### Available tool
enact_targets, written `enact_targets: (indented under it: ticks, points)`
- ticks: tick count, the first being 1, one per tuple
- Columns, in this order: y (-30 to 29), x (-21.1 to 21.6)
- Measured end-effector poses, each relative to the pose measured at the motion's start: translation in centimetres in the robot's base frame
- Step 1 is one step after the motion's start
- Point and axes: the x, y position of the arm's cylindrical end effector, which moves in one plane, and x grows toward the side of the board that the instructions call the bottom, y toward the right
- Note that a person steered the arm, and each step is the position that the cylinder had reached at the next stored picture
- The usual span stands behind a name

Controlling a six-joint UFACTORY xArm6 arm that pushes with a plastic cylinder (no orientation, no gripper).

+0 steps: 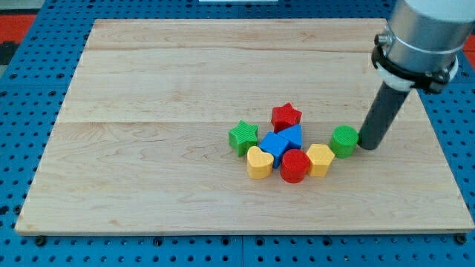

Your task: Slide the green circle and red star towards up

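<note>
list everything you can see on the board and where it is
red star: 1, red, top of the cluster at board centre
green star: 1, green, view's left end of the cluster
blue blocks: 2, blue, middle of the cluster, pressed together below the red star; shapes unclear
yellow heart: 1, yellow, view's bottom left of the cluster
red cylinder: 1, red, bottom of the cluster, between the two yellow blocks
yellow block: 1, yellow, bottom right of the cluster; shape unclear
green circle: 1, green, view's right of the cluster
board: 1, pale wood, on a blue pegboard
my tip: 1, dark rod, just right of the green circle, close to or touching it
</note>
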Motion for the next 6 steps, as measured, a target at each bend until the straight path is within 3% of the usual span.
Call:
enact_targets:
  ticks: [1, 2, 4, 6]
  points:
    - [-2.9, -0.7]
    - [1.9, 2.4]
    - [-5.0, 2.1]
    - [-7.6, -5.6]
